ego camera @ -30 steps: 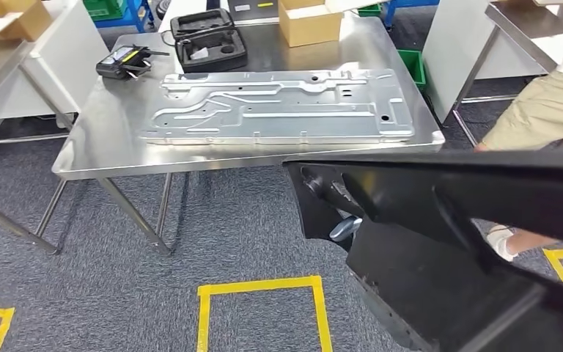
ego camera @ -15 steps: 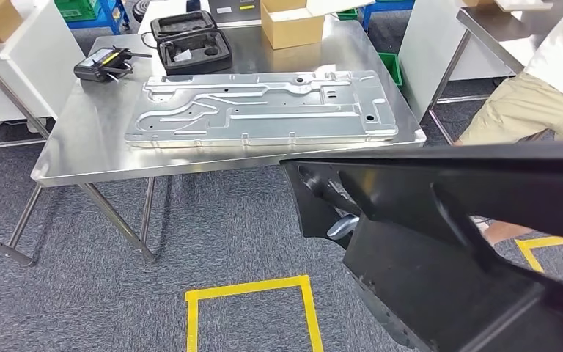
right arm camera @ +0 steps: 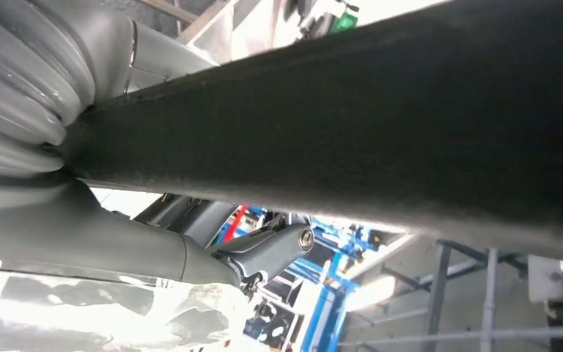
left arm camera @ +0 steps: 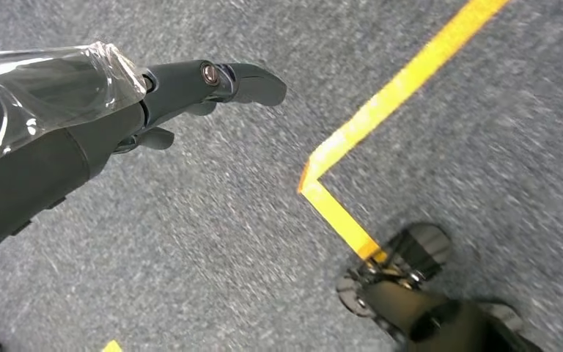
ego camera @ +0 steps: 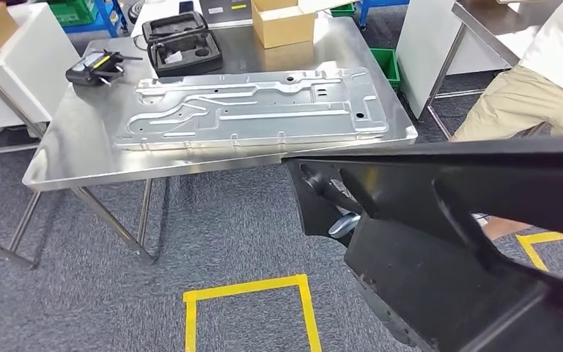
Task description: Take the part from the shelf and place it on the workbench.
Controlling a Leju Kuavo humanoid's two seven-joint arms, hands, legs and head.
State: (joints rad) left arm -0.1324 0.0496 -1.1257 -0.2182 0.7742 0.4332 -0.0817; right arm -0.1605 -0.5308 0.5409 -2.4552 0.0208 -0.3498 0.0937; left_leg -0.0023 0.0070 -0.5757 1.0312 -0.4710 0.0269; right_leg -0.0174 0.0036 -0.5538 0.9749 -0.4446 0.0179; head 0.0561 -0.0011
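A large black moulded part (ego camera: 440, 242) takes up the lower right of the head view, carried low in front of me, its near corner just short of the workbench's front edge. In the right wrist view my right hand (right arm camera: 117, 242) grips this black part (right arm camera: 381, 125), thumb on one side and fingers on the other. The steel workbench (ego camera: 66, 158) stands ahead and to the left. My left hand (left arm camera: 117, 103) hangs over the carpet with its fingers stretched out, holding nothing.
A big stamped metal panel (ego camera: 249, 110) covers most of the bench. Behind it lie a black tool case (ego camera: 183, 44), a cardboard box (ego camera: 282, 22) and a handheld device (ego camera: 92, 67). A person (ego camera: 535, 95) sits at the right. A yellow tape square (ego camera: 245, 290) marks the floor.
The whole head view has shifted: the bench and floor marks slid left in the picture as the camera moved. The black part keeps its place in my right hand.
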